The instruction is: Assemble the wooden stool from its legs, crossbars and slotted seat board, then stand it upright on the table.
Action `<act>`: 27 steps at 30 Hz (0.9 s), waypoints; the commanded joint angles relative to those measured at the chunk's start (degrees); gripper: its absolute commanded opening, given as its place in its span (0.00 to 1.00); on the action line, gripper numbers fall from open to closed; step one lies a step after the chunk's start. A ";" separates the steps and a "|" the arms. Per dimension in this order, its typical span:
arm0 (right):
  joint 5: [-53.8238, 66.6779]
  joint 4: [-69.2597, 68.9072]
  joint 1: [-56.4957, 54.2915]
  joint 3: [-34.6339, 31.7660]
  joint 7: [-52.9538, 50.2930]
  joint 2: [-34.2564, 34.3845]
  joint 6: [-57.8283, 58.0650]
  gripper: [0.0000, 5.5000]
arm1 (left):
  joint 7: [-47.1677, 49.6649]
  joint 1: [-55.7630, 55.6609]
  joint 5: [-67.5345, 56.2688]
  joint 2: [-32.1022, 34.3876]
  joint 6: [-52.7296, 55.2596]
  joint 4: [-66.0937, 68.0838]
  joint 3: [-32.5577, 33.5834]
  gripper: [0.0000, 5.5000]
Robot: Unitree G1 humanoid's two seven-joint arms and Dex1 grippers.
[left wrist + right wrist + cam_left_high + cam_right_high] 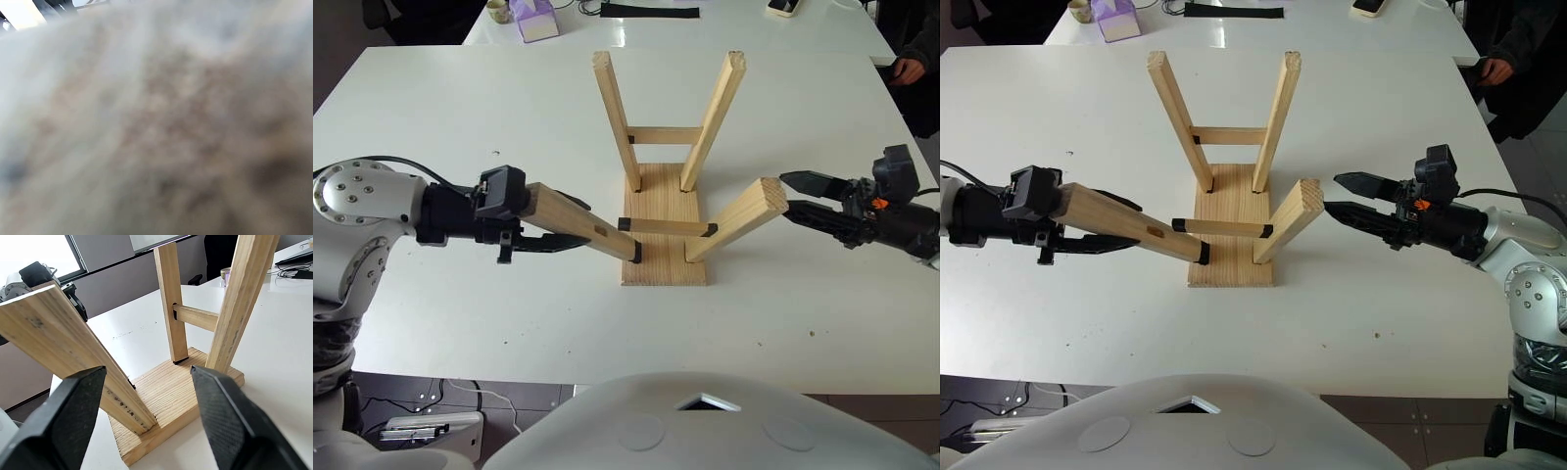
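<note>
The stool lies upside down, its slotted seat board (662, 202) flat on the white table (460, 117). Two far legs (617, 117) (713, 122) stand upright in it, joined by a crossbar (664, 135). The two near legs lean outward with a second crossbar (666, 227) between them. My left gripper (548, 230) is shut on the near left leg (587, 225), fingers above and below it. My right gripper (1330, 192) is open just beyond the upper end of the near right leg (739, 217); in the right wrist view its fingers (63, 421) frame the stool.
At the table's far edge sit a purple box (536, 18), a mug (499, 10), a black strip (649, 12) and a phone (785, 6). A person's hand (906, 70) rests at the far right edge. Bare table lies on both sides of the stool.
</note>
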 commanded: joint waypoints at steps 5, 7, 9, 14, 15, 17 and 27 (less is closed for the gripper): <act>-0.64 -1.34 -0.41 0.67 -0.48 0.19 -0.65 0.58 | 1.46 -4.74 8.67 -0.19 0.19 4.34 -7.03 0.37; -0.76 -1.58 -0.65 1.22 -0.75 0.43 -0.72 0.58 | 2.38 -7.17 9.52 -1.44 0.45 4.57 -8.81 0.37; -1.15 -1.46 -1.08 2.07 -0.77 0.66 -0.92 0.58 | 3.75 -8.96 9.27 -2.71 1.36 4.72 -9.36 0.37; -2.04 -0.95 -1.15 2.95 -0.10 0.59 -1.59 0.58 | 4.47 -10.16 7.12 -3.11 4.11 4.46 -7.90 0.37; -2.07 -0.87 -1.12 2.91 0.00 0.47 -1.68 0.58 | 4.38 -10.52 6.83 -3.09 4.58 4.51 -7.67 0.37; -2.11 -0.78 -1.10 2.83 0.31 0.17 -1.82 0.58 | 4.05 -11.08 5.99 -3.08 5.39 4.44 -7.08 0.37; -1.62 -0.85 -1.41 2.10 0.45 -0.60 -1.24 0.58 | -0.58 -10.45 3.29 -1.68 6.61 4.06 -4.25 0.37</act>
